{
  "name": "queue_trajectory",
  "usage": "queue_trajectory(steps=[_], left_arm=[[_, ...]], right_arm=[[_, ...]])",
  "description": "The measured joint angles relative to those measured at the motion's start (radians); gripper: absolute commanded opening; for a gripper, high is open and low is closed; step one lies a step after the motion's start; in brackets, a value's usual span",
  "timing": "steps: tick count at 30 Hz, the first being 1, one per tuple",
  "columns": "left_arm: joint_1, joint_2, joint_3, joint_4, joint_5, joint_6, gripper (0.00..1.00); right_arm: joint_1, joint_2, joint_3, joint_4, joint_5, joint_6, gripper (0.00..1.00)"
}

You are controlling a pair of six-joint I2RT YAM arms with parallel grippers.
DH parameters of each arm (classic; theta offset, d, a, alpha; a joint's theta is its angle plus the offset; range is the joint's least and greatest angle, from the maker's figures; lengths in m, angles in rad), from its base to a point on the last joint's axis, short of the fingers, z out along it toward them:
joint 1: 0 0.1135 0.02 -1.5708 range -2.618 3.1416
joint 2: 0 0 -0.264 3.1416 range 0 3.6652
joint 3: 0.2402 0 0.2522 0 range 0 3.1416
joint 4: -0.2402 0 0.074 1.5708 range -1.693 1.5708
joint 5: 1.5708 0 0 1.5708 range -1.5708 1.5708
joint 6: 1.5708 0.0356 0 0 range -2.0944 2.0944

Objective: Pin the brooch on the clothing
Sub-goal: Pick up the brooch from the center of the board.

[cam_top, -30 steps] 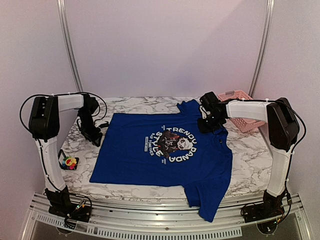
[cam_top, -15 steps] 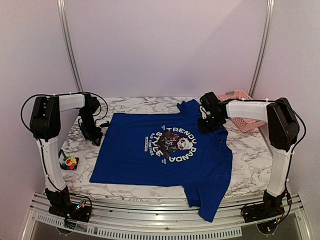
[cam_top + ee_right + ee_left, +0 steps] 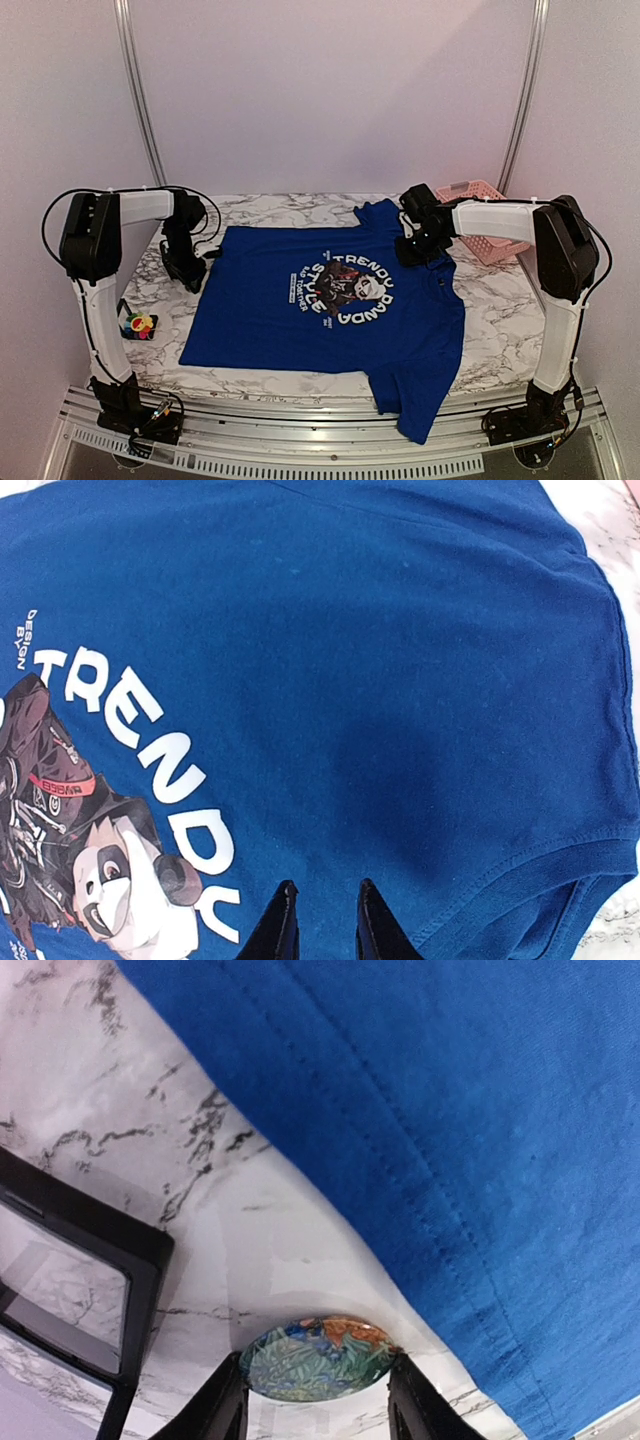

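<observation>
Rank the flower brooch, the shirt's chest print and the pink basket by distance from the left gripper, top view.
1. flower brooch, near-left of left gripper.
2. chest print, mid-shirt, to its right.
3. pink basket, far right corner.
Its fingers hold an oval patterned piece.

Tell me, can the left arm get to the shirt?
Probably yes. The left gripper hangs right beside the shirt's left edge, with only a strip of table between them. Its fingers do pinch an oval disc, though.
</observation>
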Motion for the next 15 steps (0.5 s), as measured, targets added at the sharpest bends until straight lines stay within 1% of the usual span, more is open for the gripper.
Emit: queue_trajectory(steps=[5, 15], left_arm=[[-0.002, -0.004, -0.005, 0.004, -0.005, 0.002, 0.42], [-0.003, -0.015, -0.008, 0.009, -0.011, 0.006, 0.39]], right_arm=[[0.000, 0.000, 0.000, -0.006, 0.000, 0.000, 0.20], [0.000, 0.000, 0.000, -0.011, 0.000, 0.000, 0.20]])
